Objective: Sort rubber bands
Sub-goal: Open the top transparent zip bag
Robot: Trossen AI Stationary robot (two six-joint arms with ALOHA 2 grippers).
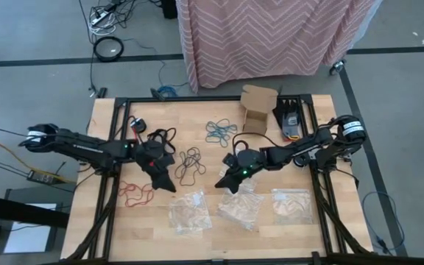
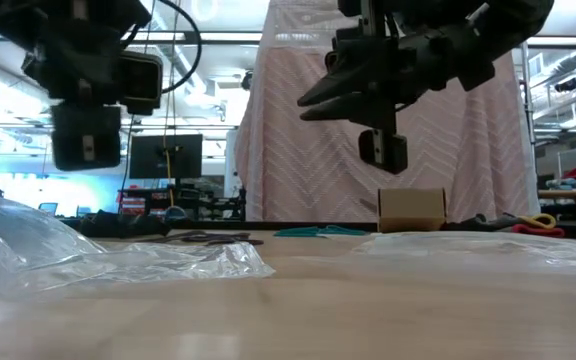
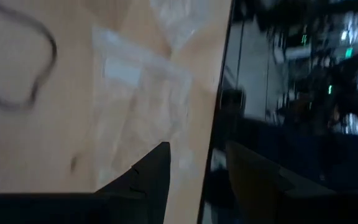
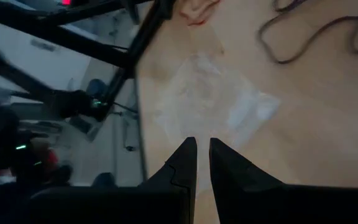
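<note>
The rubber bands lie in single-colour clusters on the pale wooden worktop. A teal-blue cluster of thin loops sits toward the far side, near a small open cardboard box. A dark brown cluster lies at the middle of the worktop, between the two arms. A black cluster lies just beyond the left arm's wrist, and a red cluster lies at the near left, beside that arm.

Three clear crinkly plastic bags lie in a row along the near side: one on the left, one in the middle and one on the right.

The left gripper hovers above the worktop between the red cluster and the left bag, with its fingers partly open and nothing between them. The right gripper hangs above the far edge of the middle bag; its fingers stand narrow, nearly together with only a slim gap, and hold nothing.

A pink zigzag-patterned cloth hangs beyond the worktop's far edge.
</note>
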